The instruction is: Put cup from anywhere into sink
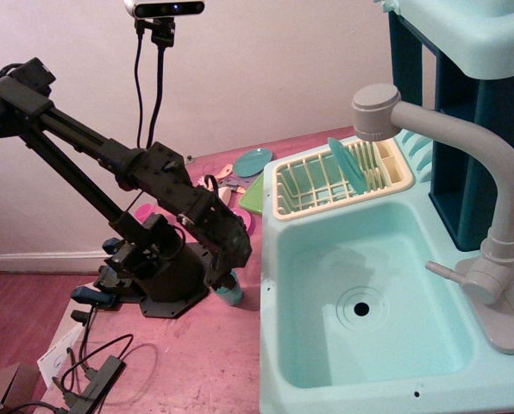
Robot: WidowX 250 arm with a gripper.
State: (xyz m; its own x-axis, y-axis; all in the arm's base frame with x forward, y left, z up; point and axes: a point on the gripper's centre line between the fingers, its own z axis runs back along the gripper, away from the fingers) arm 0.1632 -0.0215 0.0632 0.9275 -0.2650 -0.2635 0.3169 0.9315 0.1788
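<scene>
The small teal cup [231, 295] stands upright on the reddish table, just left of the pale mint-green sink [313, 345]. Only its lower part shows. My black gripper [226, 278] is down over the cup's top, with its jaws apparently spread to either side of the rim. The cup rests on the table and is not lifted. The sink basin holds nothing, and its round drain hole [360, 307] is in view.
A grey curved faucet [490, 172] arches over the sink's right side. A cream dish rack [326, 185] holding a teal plate [358, 168] sits behind the basin. Teal [253, 160], green [250, 197] and pink [141, 211] plates lie behind the arm. The arm's base [153, 293] and cables [93, 371] are at the left.
</scene>
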